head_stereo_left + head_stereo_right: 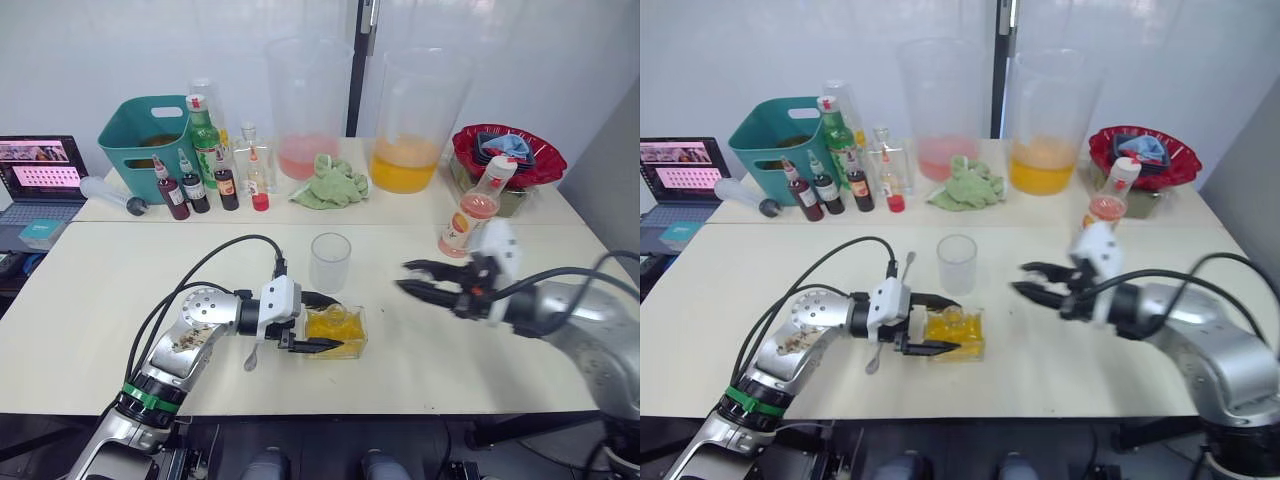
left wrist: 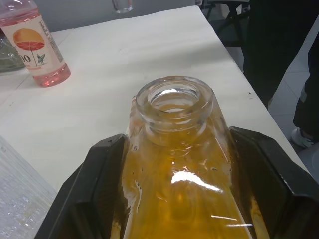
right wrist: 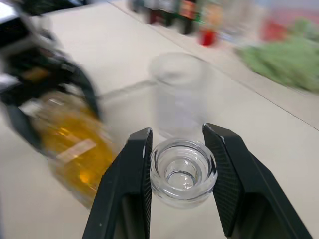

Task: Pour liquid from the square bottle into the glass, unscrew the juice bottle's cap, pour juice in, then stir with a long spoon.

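Left eye view: nearest on the worktop, the left end effector is clamped on the square bottle, one finger on each side of its yellow-filled body, its neck uncapped. To the right, the right end effector grips a small clear glass stopper between its fingers. Just behind the bottle stands the glass, upright, and farther back on the right the juice bottle with its cap on.
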Controlling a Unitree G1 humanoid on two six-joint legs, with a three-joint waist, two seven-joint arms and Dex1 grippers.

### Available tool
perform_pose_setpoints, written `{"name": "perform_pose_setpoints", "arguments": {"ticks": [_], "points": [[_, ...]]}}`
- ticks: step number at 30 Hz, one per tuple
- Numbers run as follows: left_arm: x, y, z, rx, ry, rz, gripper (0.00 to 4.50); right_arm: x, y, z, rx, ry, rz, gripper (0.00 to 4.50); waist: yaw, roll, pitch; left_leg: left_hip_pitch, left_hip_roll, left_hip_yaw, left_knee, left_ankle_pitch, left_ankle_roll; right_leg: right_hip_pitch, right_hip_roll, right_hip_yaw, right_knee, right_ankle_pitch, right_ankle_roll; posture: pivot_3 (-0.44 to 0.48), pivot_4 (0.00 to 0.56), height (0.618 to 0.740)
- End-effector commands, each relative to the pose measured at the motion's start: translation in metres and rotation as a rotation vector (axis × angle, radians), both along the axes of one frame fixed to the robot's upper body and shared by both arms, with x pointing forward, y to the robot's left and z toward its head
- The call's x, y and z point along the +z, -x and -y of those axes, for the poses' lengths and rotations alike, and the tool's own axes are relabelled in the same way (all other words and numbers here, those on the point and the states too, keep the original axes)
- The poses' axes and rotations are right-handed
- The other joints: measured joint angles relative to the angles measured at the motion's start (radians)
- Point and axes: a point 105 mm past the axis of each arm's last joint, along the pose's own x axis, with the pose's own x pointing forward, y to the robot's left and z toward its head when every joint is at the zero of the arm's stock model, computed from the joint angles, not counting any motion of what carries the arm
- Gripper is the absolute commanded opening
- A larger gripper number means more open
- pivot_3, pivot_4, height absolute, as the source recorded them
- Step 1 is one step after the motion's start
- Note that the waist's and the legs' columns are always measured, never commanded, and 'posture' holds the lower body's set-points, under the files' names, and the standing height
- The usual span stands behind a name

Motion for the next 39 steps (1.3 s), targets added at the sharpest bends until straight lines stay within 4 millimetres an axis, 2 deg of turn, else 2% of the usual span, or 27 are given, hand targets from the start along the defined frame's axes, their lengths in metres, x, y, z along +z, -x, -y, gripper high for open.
{"name": "perform_pose_setpoints", "arguments": {"ticks": [1, 5, 7, 10, 14, 17, 23, 31, 39], "points": [[-0.016, -0.006, -0.007, 0.039, -0.054, -0.045, 2.76, 0.006, -0.006, 0.055, -0.188, 0.021, 0.079, 1.08, 0.000, 0.000, 0.000, 0.001, 0.000, 0.000, 0.000, 0.000, 0.000, 0.002, 0.000, 0.000, 0.000, 0.000, 0.000, 0.000, 0.150, 0.740], [-0.014, -0.010, -0.007, 0.046, -0.046, -0.038, 2.76, -0.002, -0.016, 0.110, -0.420, 0.016, 0.107, 1.08, -0.004, 0.005, 0.002, 0.011, 0.001, 0.002, -0.001, 0.000, 0.000, 0.016, 0.001, 0.000, -0.011, 0.000, 0.001, 0.000, 0.150, 0.740], [-0.014, -0.009, -0.006, 0.043, -0.042, -0.038, 2.76, -0.010, -0.020, 0.140, -0.562, 0.003, 0.115, 1.08, -0.004, 0.005, 0.002, 0.011, 0.001, 0.003, -0.002, 0.001, 0.002, 0.016, 0.000, 0.001, -0.012, 0.000, 0.001, 0.000, 0.150, 0.740], [-0.014, -0.009, -0.006, 0.044, -0.037, -0.039, 2.76, -0.018, -0.026, 0.168, -0.717, -0.002, 0.129, 1.08, -0.004, 0.006, 0.001, 0.011, 0.001, 0.003, -0.001, 0.002, 0.003, 0.016, 0.000, 0.002, -0.012, 0.001, 0.002, 0.000, 0.150, 0.740], [-0.015, -0.007, -0.005, 0.056, -0.029, -0.042, 2.76, -0.031, -0.037, 0.183, -0.862, -0.032, 0.152, 1.08, -0.005, 0.008, 0.001, 0.011, 0.001, 0.004, -0.002, 0.002, 0.003, 0.016, 0.000, 0.003, -0.011, 0.001, 0.002, 0.000, 0.150, 0.740], [-0.015, -0.006, -0.005, 0.061, -0.026, -0.041, 2.76, -0.037, -0.041, 0.185, -0.920, -0.080, 0.155, 1.08, -0.005, 0.010, 0.001, 0.011, 0.001, 0.004, -0.002, 0.002, 0.003, 0.016, 0.000, 0.003, -0.012, 0.001, 0.003, 0.000, 0.150, 0.740], [-0.015, -0.006, -0.006, 0.076, -0.026, -0.037, 2.76, -0.055, -0.050, 0.158, -0.907, -0.145, 0.139, 1.08, -0.006, 0.012, 0.001, 0.010, 0.001, 0.003, -0.002, 0.002, 0.003, 0.016, 0.000, 0.004, -0.012, 0.001, 0.003, 0.000, 0.150, 0.740], [-0.014, -0.006, -0.004, 0.081, -0.021, -0.035, 2.76, -0.087, -0.053, 0.145, -0.980, -0.167, 0.081, 1.08, -0.006, 0.013, 0.001, 0.010, 0.001, 0.003, -0.002, 0.002, 0.003, 0.016, -0.001, 0.004, -0.012, 0.002, 0.003, 0.000, 0.150, 0.740], [-0.013, -0.006, -0.003, 0.086, -0.020, -0.033, 2.76, -0.091, -0.053, 0.143, -0.982, -0.176, 0.071, 1.08, -0.006, 0.014, 0.001, 0.010, 0.001, 0.003, -0.002, 0.002, 0.003, 0.016, 0.000, 0.004, -0.012, 0.002, 0.003, 0.000, 0.150, 0.740]]}}
